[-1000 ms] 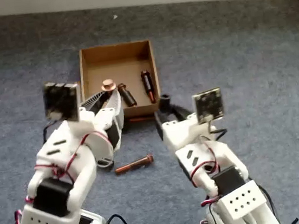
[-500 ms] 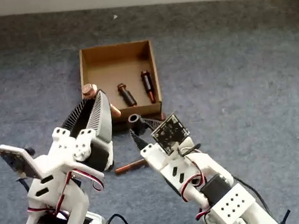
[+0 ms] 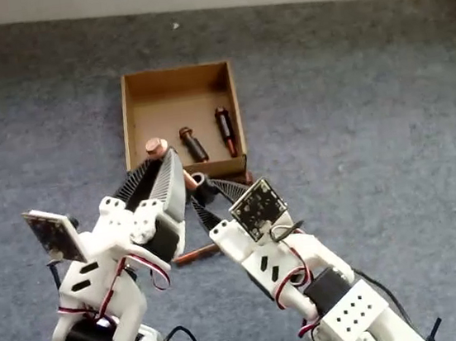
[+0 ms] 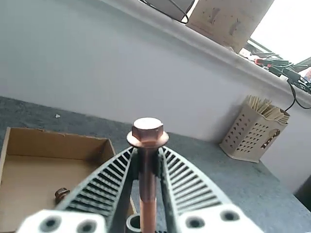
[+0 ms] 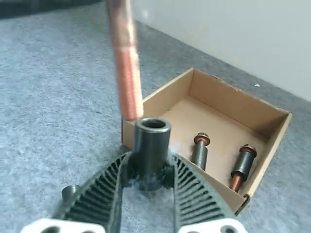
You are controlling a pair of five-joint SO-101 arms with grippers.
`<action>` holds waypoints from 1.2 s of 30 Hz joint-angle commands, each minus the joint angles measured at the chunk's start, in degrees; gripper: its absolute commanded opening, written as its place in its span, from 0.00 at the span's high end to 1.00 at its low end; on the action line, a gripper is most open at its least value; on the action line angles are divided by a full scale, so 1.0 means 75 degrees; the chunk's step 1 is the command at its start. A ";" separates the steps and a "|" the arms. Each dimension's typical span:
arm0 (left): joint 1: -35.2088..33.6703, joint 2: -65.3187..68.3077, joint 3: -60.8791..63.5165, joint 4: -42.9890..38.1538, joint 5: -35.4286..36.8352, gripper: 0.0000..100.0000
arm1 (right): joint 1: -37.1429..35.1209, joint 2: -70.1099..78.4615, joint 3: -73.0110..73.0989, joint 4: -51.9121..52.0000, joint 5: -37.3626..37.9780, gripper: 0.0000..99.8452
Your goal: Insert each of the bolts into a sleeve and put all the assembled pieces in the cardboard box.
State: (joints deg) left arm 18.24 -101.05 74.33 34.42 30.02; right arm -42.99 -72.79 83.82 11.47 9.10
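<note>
Two assembled pieces (image 3: 193,144) lie in the cardboard box (image 3: 126,116), my left fingers (image 4: 104,179) grip a bolt (image 4: 147,165) tip-down just over the sleeve (image 5: 152,145) my right fingers (image 5: 104,191) clamp upright, and another bolt (image 3: 195,255) lies unjoined on the bench (image 3: 372,119).

Inside the cardboard box (image 3: 150,113), the left half lies bare while two assembled pieces (image 3: 225,131) occupy the right.

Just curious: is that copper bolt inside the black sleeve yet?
Out. The bolt ends at the rim of the sleeve; its bore looks empty.
</note>
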 commanded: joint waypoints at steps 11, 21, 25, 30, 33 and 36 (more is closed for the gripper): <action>0.0147 -0.0064 -0.0006 -0.0258 0.0023 0.99 | -0.0123 -0.0217 -0.0158 -0.0240 0.1114 1.00; -0.0240 -0.0064 0.0580 -0.0293 0.0023 0.99 | -0.0182 -0.0229 -0.0182 -0.0240 0.1149 1.00; -0.0240 -0.0064 0.0615 -0.0270 0.0023 0.99 | -0.0240 -0.0229 -0.0182 -0.0240 0.1149 1.00; -0.0205 -0.0064 0.0639 -0.0246 0.0023 0.99 | -0.0252 -0.0229 -0.0182 -0.0240 0.1160 1.00; -0.0170 -0.0064 0.0744 -0.0281 0.0023 0.99 | -0.0252 -0.0229 -0.0182 -0.0229 0.1160 1.00; -0.0158 -0.0064 0.0803 -0.0234 0.0023 0.99 | -0.0252 -0.0229 -0.0182 -0.0217 0.1172 1.00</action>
State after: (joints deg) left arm 16.66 -101.76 80.22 33.27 30.02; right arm -43.96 -72.70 84.00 11.56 17.27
